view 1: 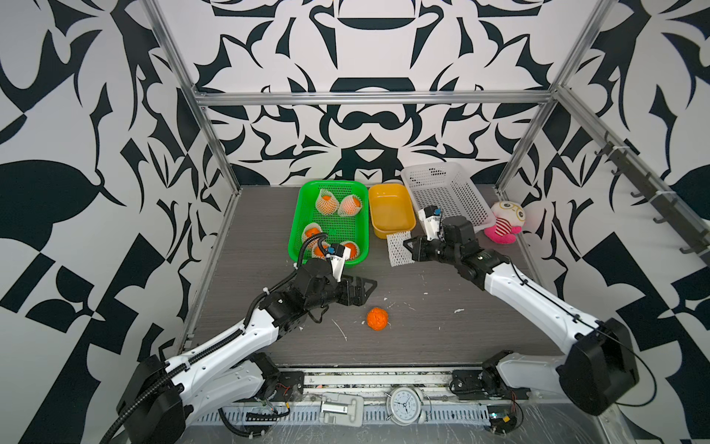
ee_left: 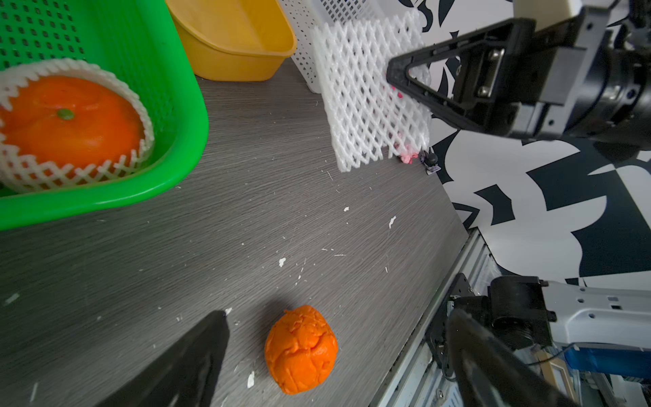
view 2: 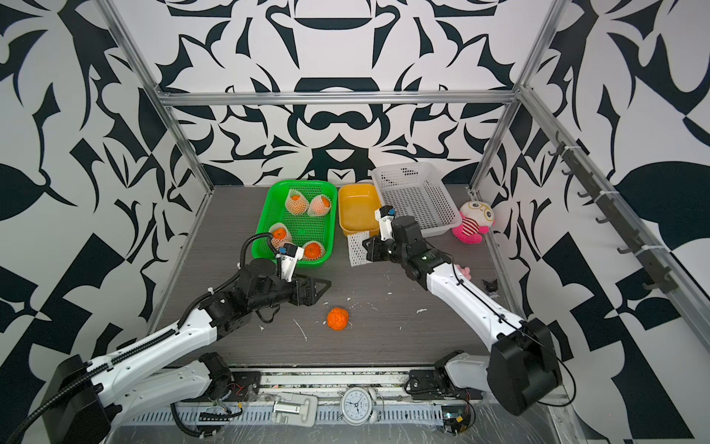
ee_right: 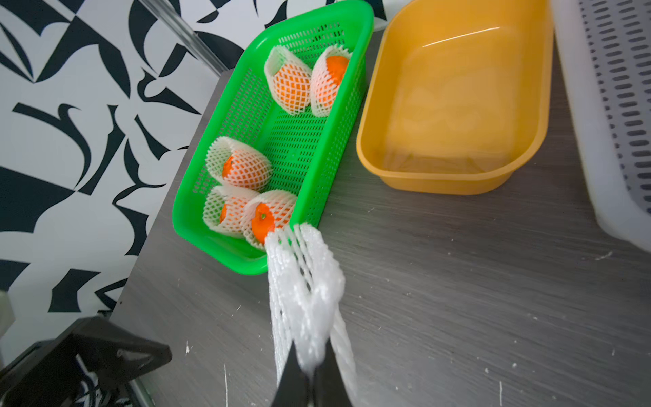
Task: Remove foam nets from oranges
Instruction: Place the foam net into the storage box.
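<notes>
Bimanual net removal, one fruit stripped. The right fingers [view 1: 406,243], at centre right of a top view, are closed on the edge of a freed foam net [view 1: 397,250], which hangs flattened as a rectangle just in front of the empty yellow tub [view 1: 390,211]. The pinch at one edge lets the soft mesh hang free, and whether its lower corner touches the surface [view 1: 442,334] cannot be told. The left fingers [view 1: 365,293], at centre left, stand spread wide with nothing between them. The bare orange [view 1: 377,318] lies alone on the surface at lower centre, just below and right of those fingers and well apart from the net; its skin looks creased. In the green basket [view 1: 295,228], upper centre, five netted oranges [ee_right: 243,169] are each wrapped in a sleeve with the ends open. The white basket [view 1: 445,192], upper right, is empty and lies closest to the net-bearing arm, but the tub, just behind the net, is probably where nets go, leaving this basket for fruit. By this reading roughly one sixth of the work is done. The next move would call for dropping the net and collecting the loose orange, which may roll if nudged.
</notes>
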`<state>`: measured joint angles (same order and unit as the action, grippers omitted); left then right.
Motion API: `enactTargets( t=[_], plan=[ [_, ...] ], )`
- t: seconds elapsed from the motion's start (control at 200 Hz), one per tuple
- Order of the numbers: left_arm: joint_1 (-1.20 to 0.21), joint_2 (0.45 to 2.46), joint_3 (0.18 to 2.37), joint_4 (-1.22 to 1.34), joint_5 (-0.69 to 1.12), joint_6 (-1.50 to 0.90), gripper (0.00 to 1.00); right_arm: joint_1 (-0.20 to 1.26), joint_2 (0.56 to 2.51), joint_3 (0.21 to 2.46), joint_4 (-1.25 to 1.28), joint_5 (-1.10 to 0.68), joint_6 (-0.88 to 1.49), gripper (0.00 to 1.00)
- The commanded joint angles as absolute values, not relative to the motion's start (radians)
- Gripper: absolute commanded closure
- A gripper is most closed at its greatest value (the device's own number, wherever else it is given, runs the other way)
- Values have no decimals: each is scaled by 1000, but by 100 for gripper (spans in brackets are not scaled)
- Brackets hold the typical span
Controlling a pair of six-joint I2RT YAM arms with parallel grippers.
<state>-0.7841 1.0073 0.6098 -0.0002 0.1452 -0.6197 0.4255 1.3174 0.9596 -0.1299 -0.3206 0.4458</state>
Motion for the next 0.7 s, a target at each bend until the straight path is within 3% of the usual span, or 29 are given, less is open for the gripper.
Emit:
enactTargets(
  t=[0.0,0.695],
  plan=[
    [-773,1030,649,8,100,-609,1,388,1387,1057,-86,-346,410,100],
    [-680,1195,738,44,194,-581,1,295,2073,1723,-233,-447,447,100]
  ],
)
